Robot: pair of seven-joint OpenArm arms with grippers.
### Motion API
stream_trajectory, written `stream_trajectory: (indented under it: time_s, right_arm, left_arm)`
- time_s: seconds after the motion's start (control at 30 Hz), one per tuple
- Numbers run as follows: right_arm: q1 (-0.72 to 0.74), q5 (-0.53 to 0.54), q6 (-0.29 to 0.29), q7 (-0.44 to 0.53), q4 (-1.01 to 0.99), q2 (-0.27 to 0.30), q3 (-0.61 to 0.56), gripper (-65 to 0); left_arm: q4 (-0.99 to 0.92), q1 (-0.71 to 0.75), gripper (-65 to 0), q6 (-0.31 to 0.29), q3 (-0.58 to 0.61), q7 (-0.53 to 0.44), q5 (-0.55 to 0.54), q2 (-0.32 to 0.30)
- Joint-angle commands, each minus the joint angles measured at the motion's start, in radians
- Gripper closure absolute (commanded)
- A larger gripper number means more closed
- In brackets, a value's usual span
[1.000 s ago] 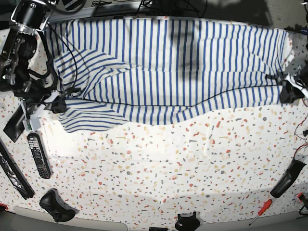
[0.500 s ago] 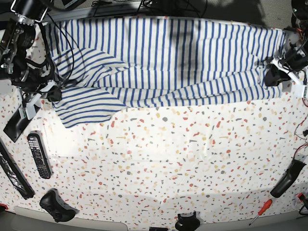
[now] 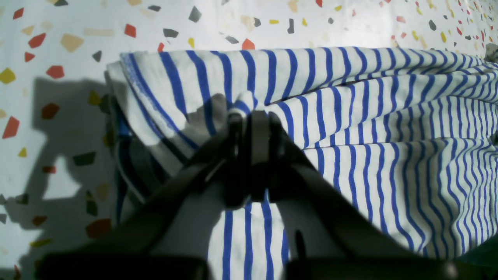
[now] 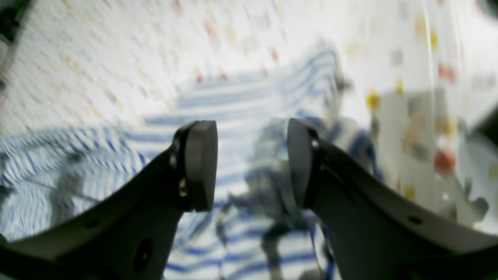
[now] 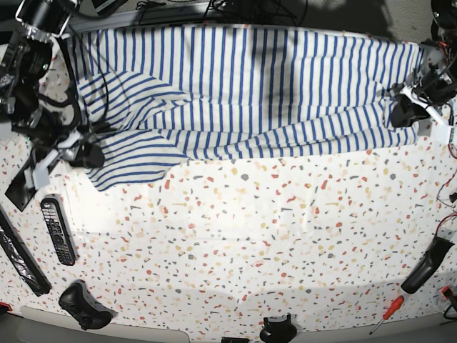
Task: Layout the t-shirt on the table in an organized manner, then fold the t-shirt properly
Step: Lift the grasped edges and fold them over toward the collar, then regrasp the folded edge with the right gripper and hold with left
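The t-shirt (image 5: 243, 86) is soft white cloth with thin blue stripes, spread wide across the far part of the table (image 5: 250, 243). Its near edge runs in an uneven, rippled line, and one sleeve section at the base view's left lies folded over the body at a slant, its stripes crossing those beneath. In the left wrist view the cloth (image 3: 389, 136) shows layered folds with a stitched hem at the corner.

The left gripper (image 5: 400, 113) sits at the shirt's corner on the base view's right. In its wrist view the left gripper (image 3: 251, 128) has its black fingers pressed together on a bunched ridge of striped fabric, which pokes up between the tips.

The right gripper (image 5: 87, 153) is over the folded sleeve at the base view's left. In its wrist view the right gripper (image 4: 252, 163) has its dark fingers spread, with a clear gap and nothing between them; blurred striped cloth (image 4: 233, 112) lies below.

The table is smooth white, speckled with red, orange, tan and grey flecks. On its near part lie a remote control (image 5: 57, 230), a black game controller (image 5: 84, 306), and a red-handled screwdriver (image 5: 385, 314).
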Motion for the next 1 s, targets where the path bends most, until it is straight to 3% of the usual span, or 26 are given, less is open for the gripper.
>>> stream_trajectory:
  time_s: [0.0, 0.27, 0.43, 0.53, 0.77, 0.97]
  right_arm:
    - [0.032, 0.023, 0.007, 0.024, 0.018, 0.017, 0.005, -28.2]
    - [0.128, -0.012, 0.007, -0.021, 0.018, 0.018, 0.005, -28.2]
    - [0.160, -0.217, 0.007, 0.161, -0.009, 0.016, 0.005, -28.2]
    - [0.180, -0.288, 0.007, 0.231, -0.077, 0.014, 0.004, -28.2]
    - [0.276, -0.386, 0.007, 0.325, -0.376, -0.002, -0.013, -28.2]
    - [0.376, -0.504, 0.007, 0.386, -0.605, -0.002, -0.105, -28.2]
  left_arm:
    - [0.018, -0.005, 0.0, -0.007, -0.007, -0.016, -0.010, -0.016]
    - [0.018, -0.005, 0.0, -0.007, -0.007, -0.016, -0.009, -0.016]
    - [0.018, -0.005, 0.0, -0.007, -0.007, -0.017, -0.010, -0.016]
    - [0.018, -0.005, 0.0, -0.007, -0.007, -0.017, -0.010, -0.016]
    - [0.018, -0.005, 0.0, -0.007, -0.007, -0.017, -0.010, -0.016]
    - [0.018, -0.005, 0.0, -0.007, -0.007, -0.017, -0.010, -0.016]
